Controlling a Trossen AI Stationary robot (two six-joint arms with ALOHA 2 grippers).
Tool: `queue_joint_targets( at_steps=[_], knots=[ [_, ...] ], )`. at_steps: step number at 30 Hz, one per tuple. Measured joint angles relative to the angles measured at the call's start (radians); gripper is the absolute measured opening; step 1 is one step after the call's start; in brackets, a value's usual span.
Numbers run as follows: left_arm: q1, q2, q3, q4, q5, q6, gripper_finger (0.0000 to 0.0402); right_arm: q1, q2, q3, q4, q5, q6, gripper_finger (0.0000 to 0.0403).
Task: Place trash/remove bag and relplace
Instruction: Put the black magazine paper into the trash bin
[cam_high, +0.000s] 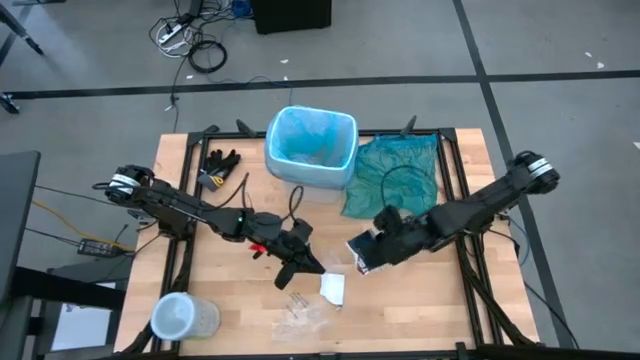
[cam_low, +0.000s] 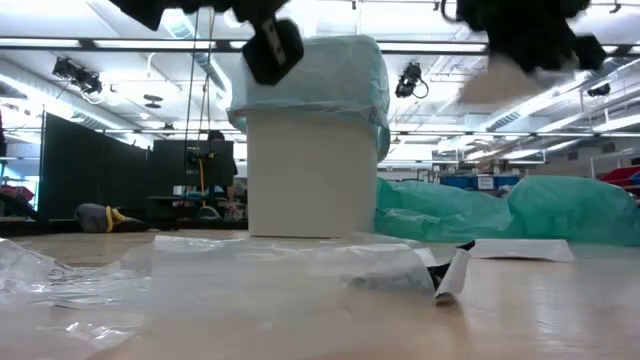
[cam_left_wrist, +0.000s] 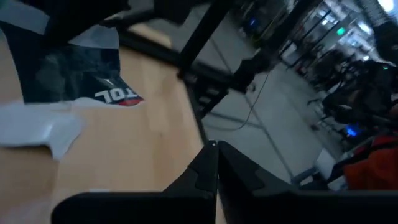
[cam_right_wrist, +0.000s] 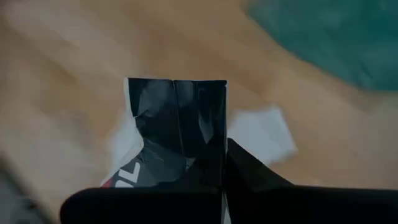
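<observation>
While my right gripper hangs over the middle of the desk, its fingers are pressed together on a dark wrapper, which sticks up past them in the right wrist view with some white lettering on it. From above, the wrapper is off the wood, just right of a white paper scrap lying near the front edge. My left gripper sits just left of that scrap, fingers pinched shut on nothing as far as I can see; its wrist view shows the two tips meeting above bare wood, with the wrapper and white paper farther off.

Bits of clear plastic lie close to the front edge, and from table height they spread across the foreground. The bin stands at the back edge, centre, with the light blue bag lining it and folded over the rim. A teal bag is crumpled just to its right. Black gloves rest near the back left corner, and a clear tub sits by the front left corner.
</observation>
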Motion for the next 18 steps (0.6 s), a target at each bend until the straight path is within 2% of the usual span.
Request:
queue_joint_targets(
  at_steps=[6,12,18],
  knots=[
    [0.031,-0.079,0.0,0.026,-0.004,-0.004,0.0021,-0.065,-0.071,0.174,0.056,0.095,-0.269,0.0],
    [0.063,-0.123,0.0,0.03,-0.024,-0.002,0.0021,-0.206,-0.02,0.417,0.057,0.096,-0.571,0.0],
    [0.075,-0.124,0.0,0.041,-0.026,-0.003,0.0021,-0.375,0.026,0.58,0.059,0.079,-0.808,0.0]
  ],
)
